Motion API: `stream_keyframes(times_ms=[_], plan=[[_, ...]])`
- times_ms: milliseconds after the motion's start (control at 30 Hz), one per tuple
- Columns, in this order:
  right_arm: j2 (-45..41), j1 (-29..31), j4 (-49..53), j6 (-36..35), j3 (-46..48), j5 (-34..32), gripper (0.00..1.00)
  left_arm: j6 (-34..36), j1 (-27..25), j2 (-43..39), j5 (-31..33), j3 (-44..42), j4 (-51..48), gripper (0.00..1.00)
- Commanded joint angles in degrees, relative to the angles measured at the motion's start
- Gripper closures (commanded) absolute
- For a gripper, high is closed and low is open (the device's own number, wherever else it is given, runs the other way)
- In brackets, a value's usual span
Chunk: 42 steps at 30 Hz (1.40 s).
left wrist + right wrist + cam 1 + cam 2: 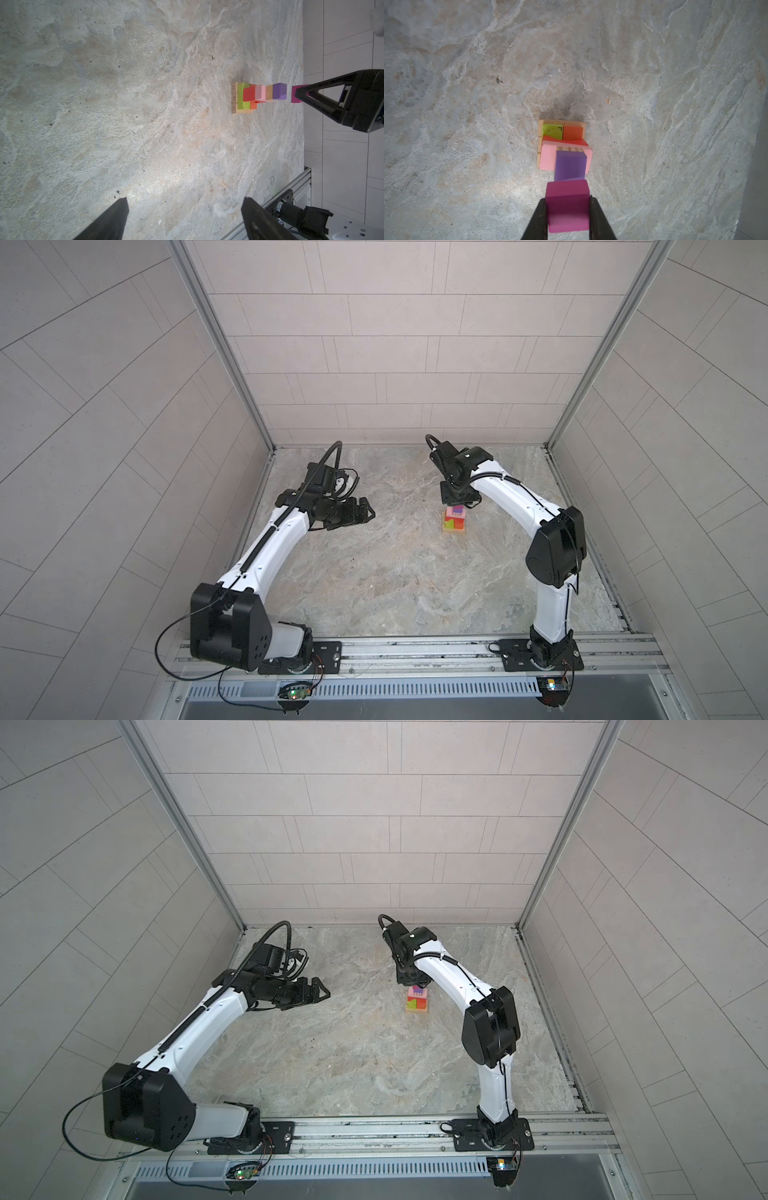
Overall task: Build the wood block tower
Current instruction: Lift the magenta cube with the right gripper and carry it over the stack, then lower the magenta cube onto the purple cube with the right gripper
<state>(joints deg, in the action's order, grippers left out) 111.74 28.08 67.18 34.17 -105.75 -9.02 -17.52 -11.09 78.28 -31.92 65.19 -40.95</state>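
- Front edge: metal rail (415, 649) w/ 2 arms bolted on, left arm (266, 547) and right arm (519, 497).
- Worktop (374, 572): marbled stone, wide bare stretch from the rail to the blocks.
- Left tool (369, 514): jaws spread wide, holding nothing. It hangs left of centre, well apart from the blocks, w/ open worktop between.
- Wood block tower (454, 523): 1 stack, right of centre, in the rear half of the worktop, free-standing w/ room on every side.
- Tower count, bottom up:
  - tan base (560, 122), 3 numbered bar ends seen from left wrist
  - 1 lime green block (552, 131) beside 1 orange block (572, 133)
  - 1 red arch (581, 142)
  - 1 pink block (548, 158)
  - 1 tan piece (570, 148)
  - 1 purple cube (570, 166) on top
- Right tool (568, 199): pointing down over the stack, pinching 1 magenta cube (568, 205) by 2 opposite faces.
- Left wrist view shows a thin gap between magenta and purple cubes, so not touching; magenta sits about in line w/ the stack.
- Edges: tiled walls (374, 364) close the worktop at back and both sides. The tower stands apart from the back wall and closer to the right side than the left.
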Motion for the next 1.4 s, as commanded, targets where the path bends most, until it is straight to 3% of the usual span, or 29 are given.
stream_keyframes(times_ms=[0, 1367], plan=[[-2.9, -0.7, -0.5, 0.9, 0.7, 0.2, 1.0, 0.2, 0.3, -1.5, -0.3, -0.8, 0.1, 0.08], [-3.6, -2.8, -5.9, 5.8, 4.9, 3.6, 1.0, 0.2, 0.3, -1.2, -0.3, -0.8, 0.0, 0.08]])
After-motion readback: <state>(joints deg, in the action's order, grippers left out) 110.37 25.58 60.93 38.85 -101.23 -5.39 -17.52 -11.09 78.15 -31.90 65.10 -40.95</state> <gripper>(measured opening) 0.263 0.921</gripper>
